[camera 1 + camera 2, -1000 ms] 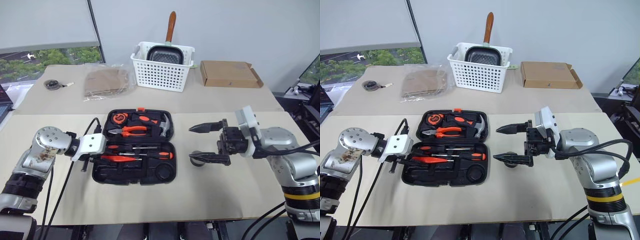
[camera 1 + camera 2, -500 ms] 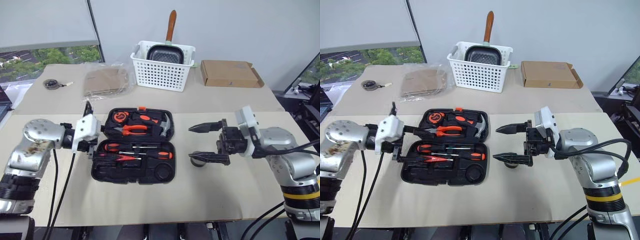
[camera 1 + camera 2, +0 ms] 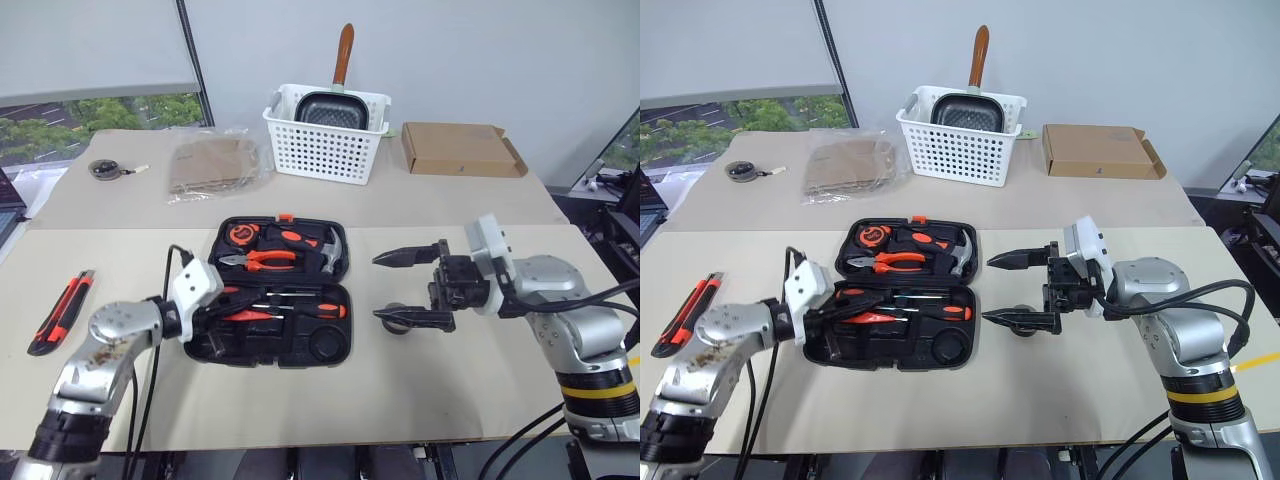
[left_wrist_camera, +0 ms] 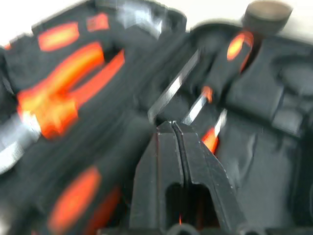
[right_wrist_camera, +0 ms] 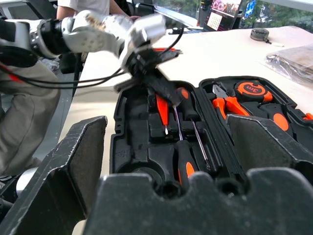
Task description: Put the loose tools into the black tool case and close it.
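Left eye view: your left gripper [image 3: 222,312] sits clenched, empty, over the open black tool case [image 3: 330,352], with the utility knife [image 3: 62,312] lying well outboard; light, rigid and probably slick, so pinch it mid-body; right gripper [image 3: 400,288] gapes beside the case

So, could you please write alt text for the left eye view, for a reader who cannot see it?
An open black tool case lies on a table; the left gripper, shut, reaches into its near half, while the right gripper stands open beside it over a small tape ring. An orange-and-black utility knife lies far left.
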